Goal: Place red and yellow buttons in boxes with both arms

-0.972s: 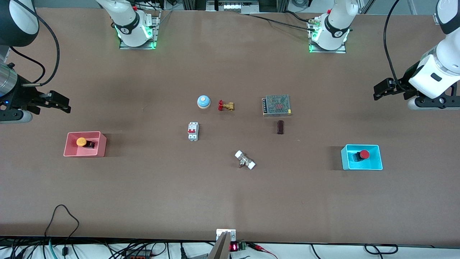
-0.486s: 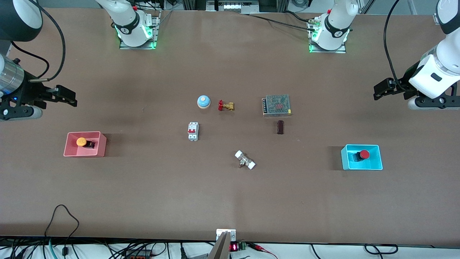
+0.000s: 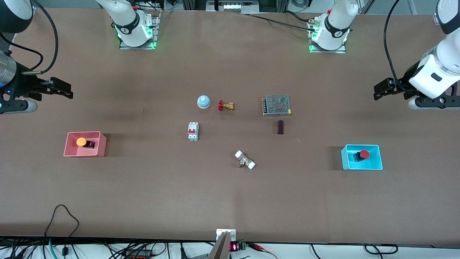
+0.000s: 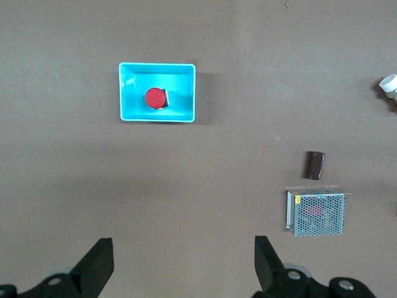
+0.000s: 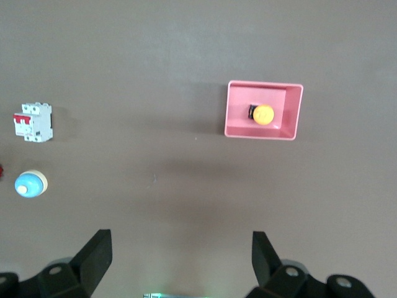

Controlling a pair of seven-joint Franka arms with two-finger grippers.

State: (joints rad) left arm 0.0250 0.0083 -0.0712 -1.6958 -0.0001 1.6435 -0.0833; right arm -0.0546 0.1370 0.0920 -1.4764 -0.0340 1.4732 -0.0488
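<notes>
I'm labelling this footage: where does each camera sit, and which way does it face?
Front view: high across the table, facing both bases; shows left gripper and right gripper.
Left wrist view: looks down past its open fingers at the red button in the cyan box.
Right wrist view: looks down at the yellow button in the pink box.
All boxes also show in front view.

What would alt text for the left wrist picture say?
A red button sits inside a cyan box on a brown table. The left pincer hangs open above the bare tabletop, with a mesh-topped metal unit nearby.
</notes>
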